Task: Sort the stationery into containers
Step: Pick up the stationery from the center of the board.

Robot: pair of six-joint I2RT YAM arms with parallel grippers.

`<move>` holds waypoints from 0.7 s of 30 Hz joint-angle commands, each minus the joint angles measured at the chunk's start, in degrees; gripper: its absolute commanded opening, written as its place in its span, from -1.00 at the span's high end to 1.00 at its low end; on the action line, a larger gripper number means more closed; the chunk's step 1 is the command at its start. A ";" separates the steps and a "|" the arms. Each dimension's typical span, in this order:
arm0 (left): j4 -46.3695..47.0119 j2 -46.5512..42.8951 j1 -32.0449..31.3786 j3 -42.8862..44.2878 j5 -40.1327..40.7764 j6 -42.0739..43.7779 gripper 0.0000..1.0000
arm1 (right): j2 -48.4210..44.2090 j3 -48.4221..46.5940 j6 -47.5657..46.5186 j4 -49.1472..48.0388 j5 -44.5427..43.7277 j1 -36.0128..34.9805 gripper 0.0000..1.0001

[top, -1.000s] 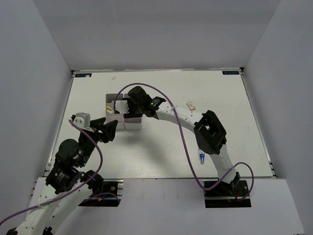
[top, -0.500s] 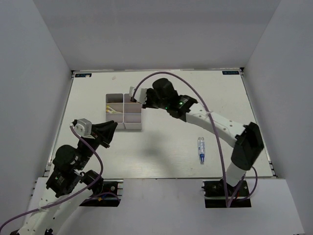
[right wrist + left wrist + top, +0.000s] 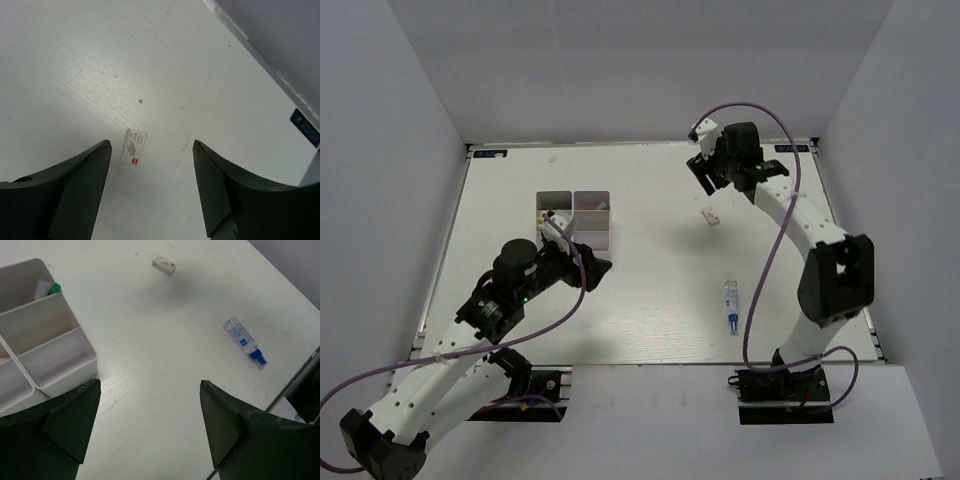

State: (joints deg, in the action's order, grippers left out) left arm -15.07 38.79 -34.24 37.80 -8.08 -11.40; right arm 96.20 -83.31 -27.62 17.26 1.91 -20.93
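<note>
Right gripper [image 3: 151, 144] over eraser [image 3: 134, 148] (jaws apart, empty)

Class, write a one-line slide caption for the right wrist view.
Open right gripper hovers above a small beige rectangular eraser on the white table.

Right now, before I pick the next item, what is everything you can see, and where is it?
organizer box: one, white, four compartments, left-centre of the table
green-capped item: one, in a corner compartment of the organizer box; other contents unclear
eraser block: one, beige with a red mark, loose on the table right of the organizer box
clear tube: one, blue tip, loose near the front right of the table
table: one, white
left gripper: black, open, empty, beside the organizer box
right gripper: black, open, empty, aimed at the eraser block, not touching it
</note>
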 commanded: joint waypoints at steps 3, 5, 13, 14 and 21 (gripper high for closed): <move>-2.07 -0.90 0.23 1.40 -4.14 0.32 -0.80 | 12.66 -14.29 4.68 11.12 5.82 2.47 -0.45; -2.07 -2.65 0.23 0.87 -4.14 0.32 -0.83 | 16.18 -16.53 4.85 13.23 5.56 2.82 -0.48; -2.07 -3.71 0.23 0.87 -4.14 0.85 -0.83 | 28.15 -26.38 4.94 18.77 2.75 3.88 -0.45; -2.07 -3.72 0.23 0.87 -4.14 0.85 -0.83 | 28.42 -26.47 4.94 19.21 2.66 4.14 -0.43; -2.07 -3.72 0.23 0.87 -4.67 0.85 -0.83 | 27.81 -24.19 4.59 22.91 4.15 4.84 -0.30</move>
State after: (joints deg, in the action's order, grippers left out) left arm -16.84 35.73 -34.24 37.87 -11.53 -10.98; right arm 125.71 -106.72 -23.73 37.08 4.95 -16.62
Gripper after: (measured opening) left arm 0.911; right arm 0.658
